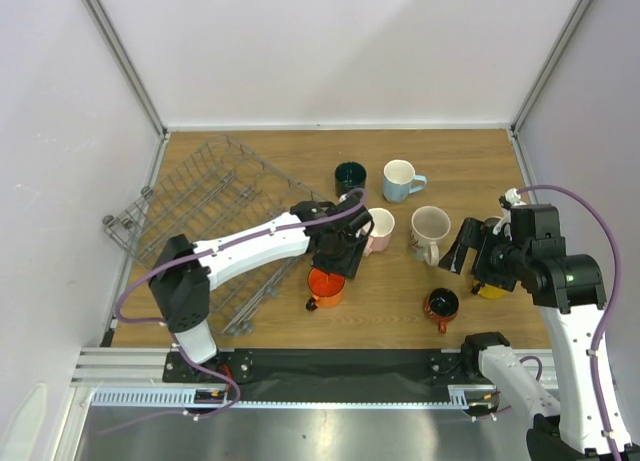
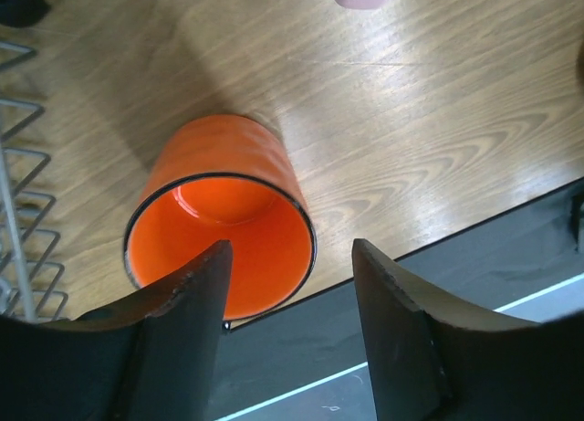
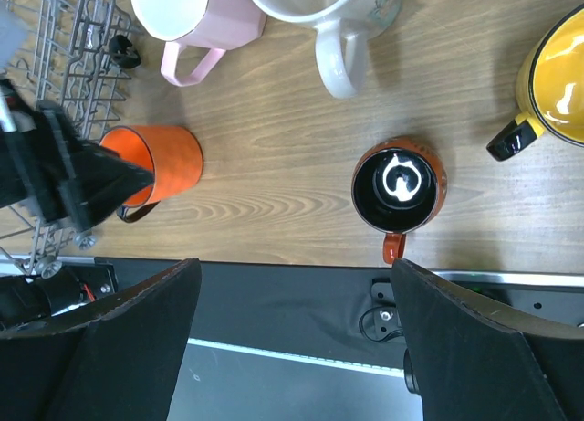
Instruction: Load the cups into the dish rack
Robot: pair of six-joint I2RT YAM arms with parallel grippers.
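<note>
No cups (image 1: 399, 179) had reached your dish rack (image 1: 200, 211) yet. Your left gripper (image 2: 290, 252) straddled the rim of the orange mug (image 2: 228, 184), not closed; your right gripper (image 3: 294, 270) gaped empty.

White walls (image 1: 330, 51) around wooden tabletop (image 1: 470, 161)

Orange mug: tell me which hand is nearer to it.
Left. The left hand sits right at the orange mug, one finger over its mouth. The right hand is well off to the mug's right, near the yellow mug.
</note>
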